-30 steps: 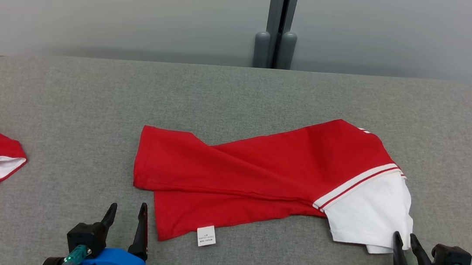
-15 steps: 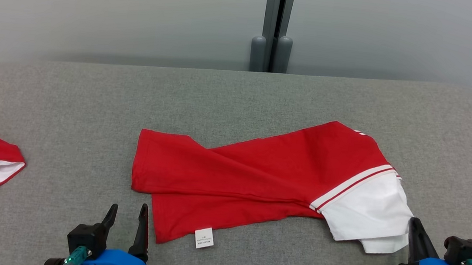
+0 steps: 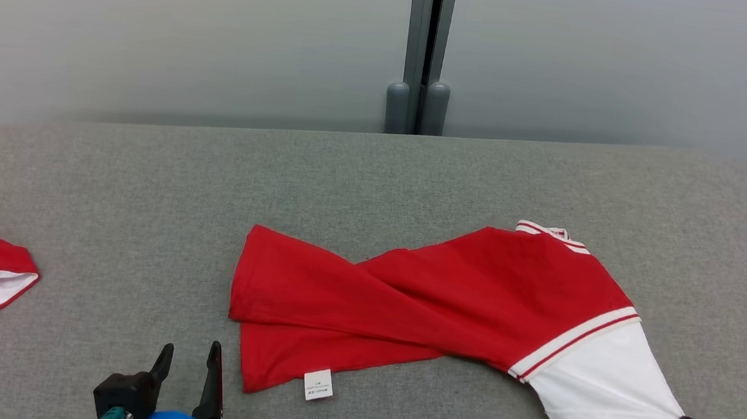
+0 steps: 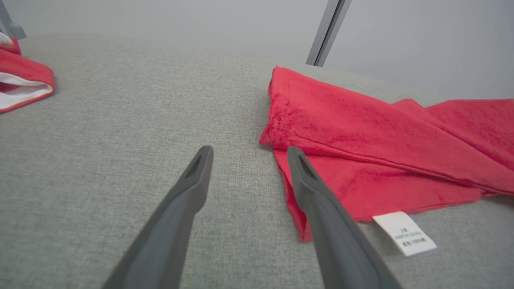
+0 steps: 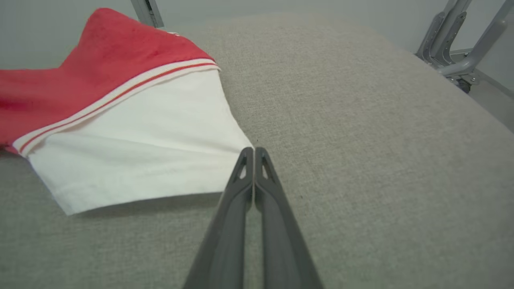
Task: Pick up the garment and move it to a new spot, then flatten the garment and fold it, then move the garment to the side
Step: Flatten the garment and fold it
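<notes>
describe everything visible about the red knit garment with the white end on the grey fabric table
The red knit garment lies folded lengthwise on the grey fabric table, creased across its middle. Its right end is a white panel edged with red-and-white stripes; a white care label juts from the near hem. The right gripper is shut on the white corner, drawing it taut.

Left end effector (image 4: 249, 149) gapes; right end effector (image 5: 253, 148) pinches.

The garment (image 3: 447, 300) is soft cloth, matt, with a fine knit. Its small label (image 4: 403, 233) is smooth; cloth or paper, I cannot tell. The desk (image 3: 140, 185) has a woven cover, matt and a little rough. The fingers (image 4: 180, 212) of the left tool (image 4: 249, 149) look like smooth matt plastic.
</notes>
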`<state>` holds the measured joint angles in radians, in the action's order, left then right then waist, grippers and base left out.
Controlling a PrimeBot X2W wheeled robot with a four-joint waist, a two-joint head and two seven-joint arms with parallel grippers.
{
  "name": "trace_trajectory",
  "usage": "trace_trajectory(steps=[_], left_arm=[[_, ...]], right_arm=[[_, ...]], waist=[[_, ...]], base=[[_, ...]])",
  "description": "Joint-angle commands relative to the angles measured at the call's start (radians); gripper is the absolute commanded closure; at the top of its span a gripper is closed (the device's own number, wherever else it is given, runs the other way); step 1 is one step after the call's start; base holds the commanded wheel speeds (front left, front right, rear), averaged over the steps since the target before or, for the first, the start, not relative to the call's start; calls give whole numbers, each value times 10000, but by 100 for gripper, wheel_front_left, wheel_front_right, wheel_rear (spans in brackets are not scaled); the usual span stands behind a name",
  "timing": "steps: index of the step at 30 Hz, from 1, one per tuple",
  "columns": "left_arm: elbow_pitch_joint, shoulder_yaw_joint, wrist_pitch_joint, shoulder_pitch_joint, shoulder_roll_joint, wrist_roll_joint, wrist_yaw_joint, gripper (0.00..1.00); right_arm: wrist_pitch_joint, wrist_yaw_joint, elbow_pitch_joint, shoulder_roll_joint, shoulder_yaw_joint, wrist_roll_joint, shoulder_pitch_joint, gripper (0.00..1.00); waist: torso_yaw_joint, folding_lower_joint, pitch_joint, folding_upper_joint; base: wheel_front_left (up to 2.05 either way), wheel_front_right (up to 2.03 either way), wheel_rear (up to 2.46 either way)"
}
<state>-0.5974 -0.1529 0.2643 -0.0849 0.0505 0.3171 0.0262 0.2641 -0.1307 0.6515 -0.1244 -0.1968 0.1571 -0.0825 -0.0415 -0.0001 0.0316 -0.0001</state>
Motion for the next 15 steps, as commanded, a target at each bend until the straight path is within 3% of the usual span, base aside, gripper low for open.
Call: trace_trajectory(steps=[1, 3, 4, 5, 6, 15], left_arm=[[24, 28, 2, -60, -3, 19, -26, 0], [47, 35, 2, -166, -5, 75, 1, 0], [51, 19, 2, -246, -5, 98, 66, 0], [83, -11, 2, -346, -5, 104, 102, 0], [92, -61, 2, -439, -7, 101, 194, 0], [-1040, -152, 2, -1729, -2, 153, 618, 0]], right_arm=[[3, -1, 70, -127, -57, -90, 99, 100], [3, -1, 265, -214, -64, -243, 35, 100], [3, -1, 318, -194, -131, -283, -53, 81], [5, -1, 272, -183, -191, -360, -172, 18], [5, -1, 226, -150, -235, -409, -263, 0], [3, -1, -17, 165, 117, -652, -917, 0]], waist=[[11, 1, 50, 1], [13, 1, 142, 1], [5, 1, 191, 1], [-3, 1, 251, 1], [-8, 1, 313, 1], [-326, 1, 943, 1]], base=[[0, 0, 0], [0, 0, 0], [0, 0, 0], [0, 0, 0], [0, 0, 0], [0, 0, 0]])
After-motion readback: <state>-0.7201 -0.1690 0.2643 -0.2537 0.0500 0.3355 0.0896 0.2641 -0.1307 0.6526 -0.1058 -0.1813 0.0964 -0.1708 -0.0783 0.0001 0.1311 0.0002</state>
